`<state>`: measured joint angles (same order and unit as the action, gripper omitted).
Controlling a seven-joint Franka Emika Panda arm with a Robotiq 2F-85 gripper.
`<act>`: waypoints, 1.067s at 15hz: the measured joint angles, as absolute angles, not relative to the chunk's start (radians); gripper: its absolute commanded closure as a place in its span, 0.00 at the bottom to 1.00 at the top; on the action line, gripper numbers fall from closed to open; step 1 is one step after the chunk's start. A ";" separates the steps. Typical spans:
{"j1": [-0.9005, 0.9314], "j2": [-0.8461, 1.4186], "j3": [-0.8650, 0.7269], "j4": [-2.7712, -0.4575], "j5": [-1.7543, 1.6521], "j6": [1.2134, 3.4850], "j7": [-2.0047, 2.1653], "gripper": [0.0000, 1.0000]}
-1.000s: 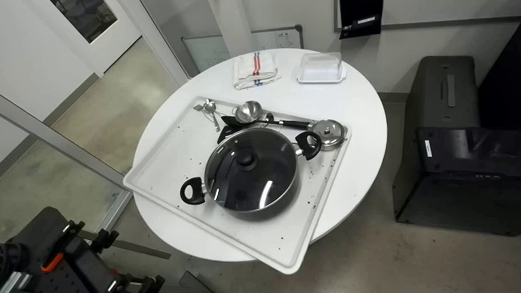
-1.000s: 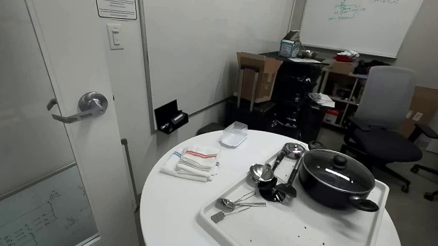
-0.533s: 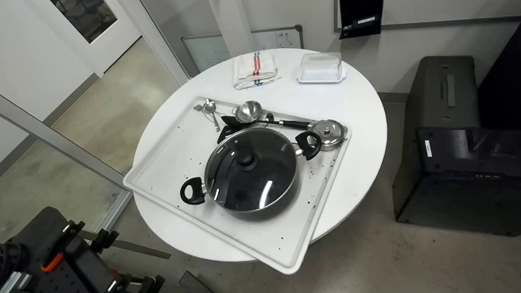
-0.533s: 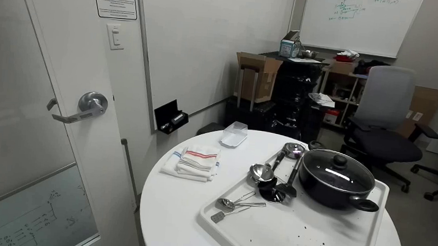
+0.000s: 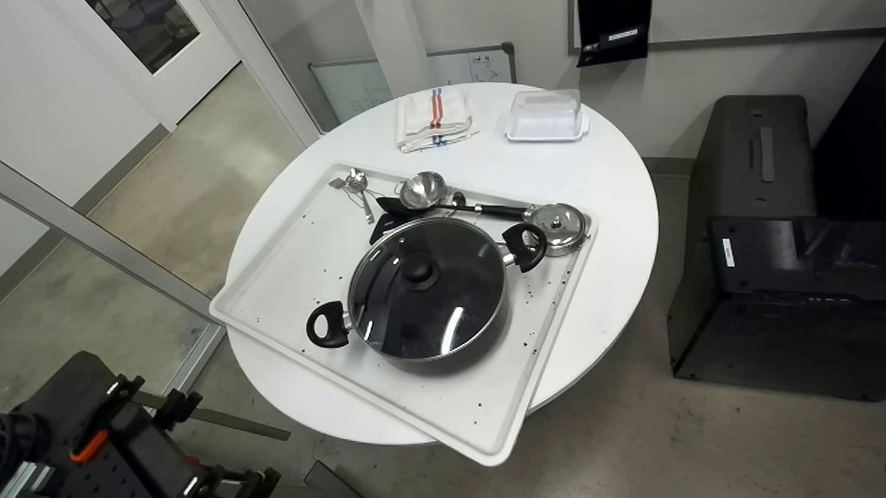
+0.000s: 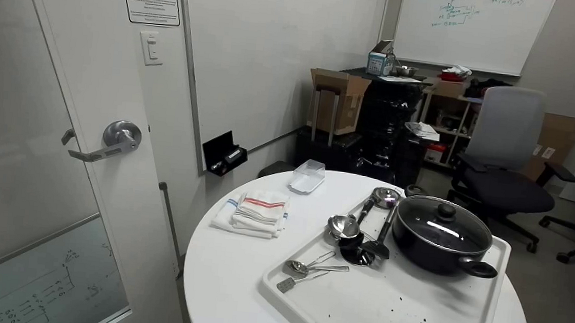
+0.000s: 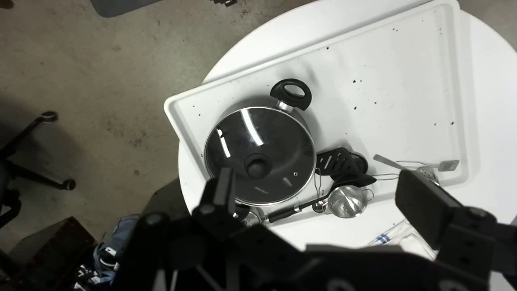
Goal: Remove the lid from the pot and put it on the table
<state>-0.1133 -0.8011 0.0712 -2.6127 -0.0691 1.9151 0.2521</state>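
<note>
The lid is a clear glass disc with a thin metal rim and black knob. It lies on the pot in both exterior views, lid (image 5: pixel 448 301) and lid (image 6: pixel 427 228), and in the wrist view, lid (image 7: pixel 278 133). The pot is black, with a side handle (image 5: pixel 327 324) and dark wall (image 6: pixel 415 251); a handle also shows in the wrist view, pot (image 7: pixel 303 97). The white round table (image 5: pixel 625 211) lies under the tray. My gripper (image 7: pixel 316 176) is open and empty above the table, its left finger overlapping the lid's edge in view. The exterior views do not show it.
The pot stands on a white tray (image 5: pixel 287 273) with raised edges. Beside it lie a metal strainer (image 5: pixel 424 190), black-handled utensils, a small round metal piece (image 5: pixel 559 227) and small metal utensils (image 6: pixel 304 269). A folded cloth (image 5: pixel 436 120) and a clear plastic container (image 5: pixel 545 120) are on the table.
</note>
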 measured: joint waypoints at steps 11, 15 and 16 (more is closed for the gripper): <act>-0.130 -0.389 -0.007 -2.512 -0.087 2.114 0.204 0.00; -0.135 -0.210 -0.049 -2.430 -0.090 2.192 0.165 0.00; -0.136 -0.167 -0.059 -2.409 -0.089 2.208 0.153 0.00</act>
<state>-0.1355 -0.1666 -0.0589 -2.4094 -0.0895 2.2079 0.1534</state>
